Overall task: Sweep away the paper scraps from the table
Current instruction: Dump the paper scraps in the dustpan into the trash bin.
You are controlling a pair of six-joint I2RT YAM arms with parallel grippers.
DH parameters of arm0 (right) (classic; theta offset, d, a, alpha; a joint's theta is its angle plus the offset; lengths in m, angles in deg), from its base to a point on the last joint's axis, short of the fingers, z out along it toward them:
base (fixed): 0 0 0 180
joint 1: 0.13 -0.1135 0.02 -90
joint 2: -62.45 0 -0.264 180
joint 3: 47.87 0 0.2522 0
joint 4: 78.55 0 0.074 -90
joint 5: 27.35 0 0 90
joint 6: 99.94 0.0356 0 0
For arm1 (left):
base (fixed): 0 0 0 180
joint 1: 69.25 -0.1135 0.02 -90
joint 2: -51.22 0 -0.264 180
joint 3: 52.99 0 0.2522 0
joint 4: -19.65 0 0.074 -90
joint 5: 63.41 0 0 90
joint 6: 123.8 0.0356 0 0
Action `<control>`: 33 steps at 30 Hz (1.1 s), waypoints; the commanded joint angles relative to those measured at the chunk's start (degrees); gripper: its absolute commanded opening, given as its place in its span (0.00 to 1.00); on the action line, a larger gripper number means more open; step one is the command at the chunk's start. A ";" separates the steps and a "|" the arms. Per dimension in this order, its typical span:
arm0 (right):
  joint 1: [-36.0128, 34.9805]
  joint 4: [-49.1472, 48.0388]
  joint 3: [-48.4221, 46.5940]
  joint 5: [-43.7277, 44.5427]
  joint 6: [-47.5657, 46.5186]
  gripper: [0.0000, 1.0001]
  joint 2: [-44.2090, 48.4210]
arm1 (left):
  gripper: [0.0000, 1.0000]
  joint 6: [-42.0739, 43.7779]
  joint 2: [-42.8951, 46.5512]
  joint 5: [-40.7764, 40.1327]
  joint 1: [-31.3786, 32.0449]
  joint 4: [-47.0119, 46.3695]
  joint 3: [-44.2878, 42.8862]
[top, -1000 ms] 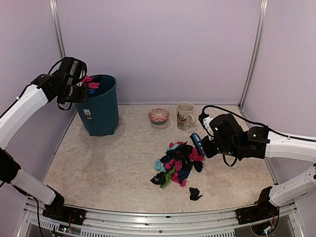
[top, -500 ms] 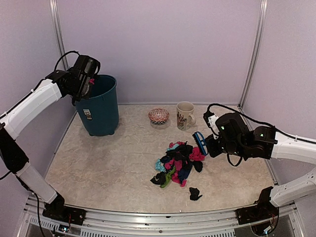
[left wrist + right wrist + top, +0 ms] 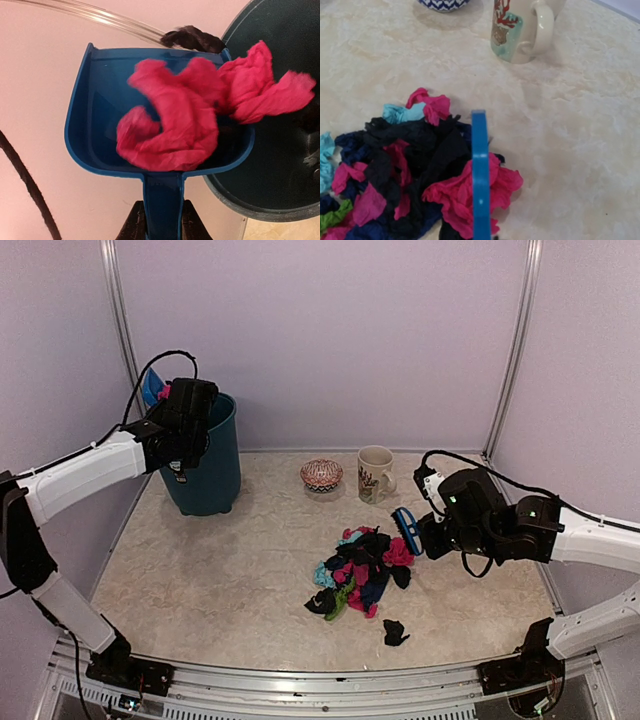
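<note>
My left gripper (image 3: 163, 226) is shut on the handle of the blue dustpan (image 3: 100, 115), held tilted at the rim of the teal bin (image 3: 212, 465). Pink paper scraps (image 3: 175, 125) lie in the pan, and one (image 3: 262, 95) hangs over the bin's opening. A dark wad (image 3: 192, 39) sits at the pan's far edge. My right gripper (image 3: 432, 532) is shut on the blue brush (image 3: 480, 175), which hovers at the right edge of the pile of paper scraps (image 3: 360, 570) on the table (image 3: 220, 580). One black scrap (image 3: 395, 632) lies apart, nearer the front.
A cream mug (image 3: 375, 473) and a patterned bowl (image 3: 321, 475) stand behind the pile near the back wall. The teal bin stands at the back left corner. Walls close in on three sides, and a metal frame (image 3: 300, 680) runs along the front.
My left wrist has turned at the bin, swinging the dustpan up and to the left of the rim. The right gripper and brush shifted slightly right of the pile.
</note>
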 commanded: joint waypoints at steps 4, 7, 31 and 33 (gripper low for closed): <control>0.72 -0.34 1.07 -0.68 1.28 0.00 1.46 | 0.00 46.52 4.09 -5.62 0.05 -50.62 11.79; 0.75 -1.11 1.69 -1.21 1.13 0.00 1.66 | 0.00 47.34 4.08 -4.80 -0.51 -50.66 11.91; 1.00 -2.98 1.02 -4.80 -0.31 0.00 7.11 | 0.00 -7.26 6.53 22.28 -2.37 5.10 -6.62; 1.08 -3.06 0.87 -4.88 -0.27 0.00 7.66 | 0.00 -10.84 7.60 25.18 -1.24 7.85 -7.43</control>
